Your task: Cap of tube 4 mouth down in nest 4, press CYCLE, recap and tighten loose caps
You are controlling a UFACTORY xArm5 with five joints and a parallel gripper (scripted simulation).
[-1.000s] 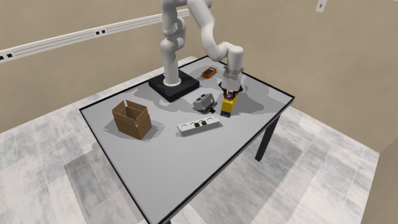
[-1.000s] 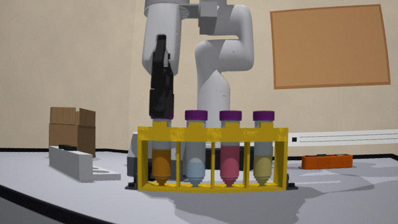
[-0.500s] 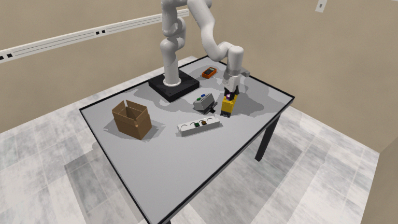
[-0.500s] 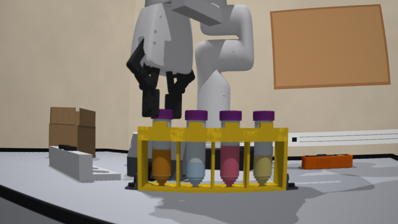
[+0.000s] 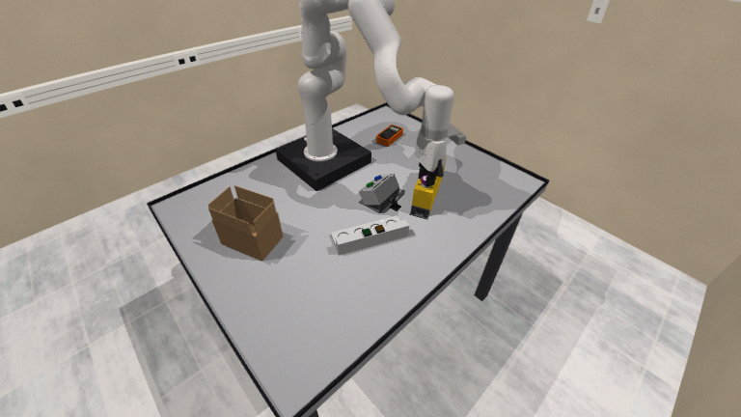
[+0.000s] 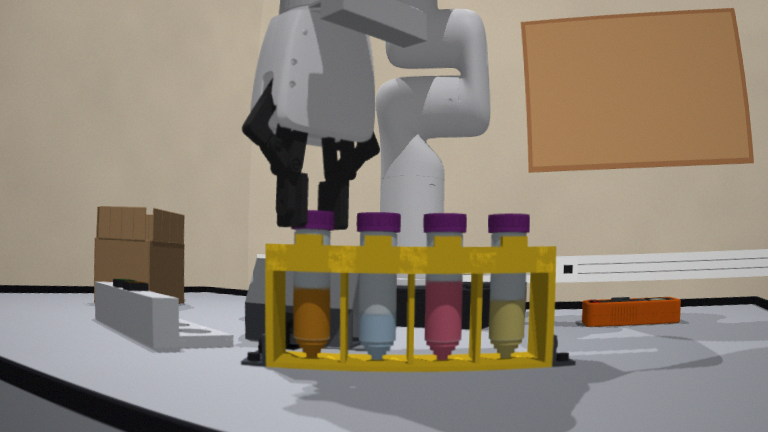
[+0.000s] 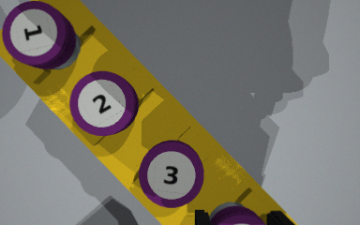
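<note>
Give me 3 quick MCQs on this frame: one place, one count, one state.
1. Where is the pincer?
A. over the cardboard box
B. at the cap of tube 4
C. on the READY key

2. How many purple caps sit on tubes in the rack?
A. two
B. three
C. four

3. What is the pincer's state?
A. wide open
B. shut on the cap
C. shut on nothing

Key:
1 B: the pincer flanks the cap of tube 4, next past cap 3 in the wrist view.
2 C: four capped tubes stand in the yellow rack.
3 B: the fingers stand against both sides of that cap.
</note>
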